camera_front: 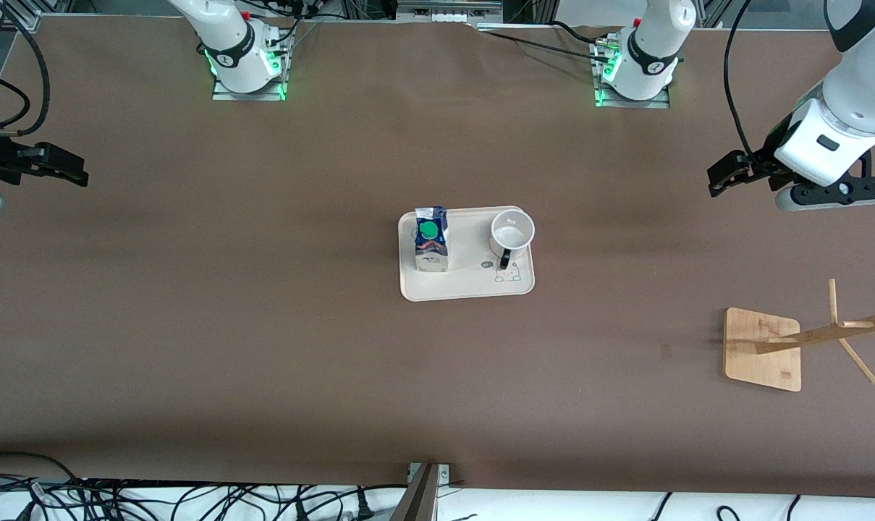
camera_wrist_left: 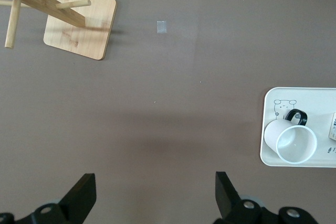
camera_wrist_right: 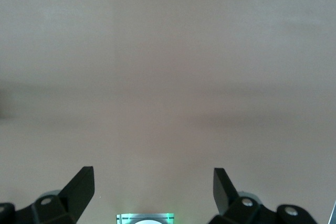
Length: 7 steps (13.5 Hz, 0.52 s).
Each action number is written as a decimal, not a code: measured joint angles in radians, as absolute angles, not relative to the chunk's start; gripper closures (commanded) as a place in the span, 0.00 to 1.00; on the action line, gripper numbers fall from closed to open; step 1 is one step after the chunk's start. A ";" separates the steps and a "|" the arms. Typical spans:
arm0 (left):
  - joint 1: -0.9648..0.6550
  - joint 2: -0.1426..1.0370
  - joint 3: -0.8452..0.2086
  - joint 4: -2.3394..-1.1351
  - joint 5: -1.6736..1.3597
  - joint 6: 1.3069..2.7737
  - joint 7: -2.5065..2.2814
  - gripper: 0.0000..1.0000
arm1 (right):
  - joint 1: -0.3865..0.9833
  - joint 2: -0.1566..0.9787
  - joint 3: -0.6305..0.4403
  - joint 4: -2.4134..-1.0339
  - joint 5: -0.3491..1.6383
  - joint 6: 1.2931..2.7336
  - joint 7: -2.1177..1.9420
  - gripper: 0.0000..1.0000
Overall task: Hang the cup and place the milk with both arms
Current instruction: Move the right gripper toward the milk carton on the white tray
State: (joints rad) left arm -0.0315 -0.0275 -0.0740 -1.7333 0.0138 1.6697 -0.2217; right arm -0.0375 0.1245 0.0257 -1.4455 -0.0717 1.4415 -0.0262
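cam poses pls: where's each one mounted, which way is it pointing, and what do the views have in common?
Front view: high, across from the robots, looking down on the table; both bases and arms show, left gripper and right gripper open, waiting at the table's ends.
Left wrist view: looks down past its open fingers at the rack, tray and cup.
Right wrist view: looks down past its open fingers at bare table.
Shared: front and left wrist views both show cup, tray, rack.

On a cream tray (camera_front: 466,289) at table centre, the milk (camera_front: 431,239) stands at nine o'clock of the cup (camera_front: 512,230), handle toward six.
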 measured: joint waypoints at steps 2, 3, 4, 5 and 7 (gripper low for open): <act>-0.031 -0.028 -0.074 -1.734 0.014 1.670 -0.222 0.00 | -0.037 0.125 0.026 -1.445 -0.069 1.441 -0.026 0.00; -0.031 -0.028 -0.074 -1.734 0.014 1.670 -0.222 0.00 | -0.037 0.125 0.026 -1.445 -0.060 1.441 -0.026 0.00; -0.031 -0.028 -0.074 -1.735 0.014 1.670 -0.222 0.00 | -0.037 0.125 0.026 -1.445 -0.045 1.440 -0.026 0.00; -0.031 -0.028 -0.074 -1.735 0.014 1.670 -0.222 0.00 | -0.037 0.128 0.027 -1.446 -0.025 1.439 -0.026 0.00; -0.031 -0.028 -0.074 -1.735 0.014 1.670 -0.222 0.00 | -0.037 0.144 0.028 -1.446 0.045 1.437 -0.026 0.00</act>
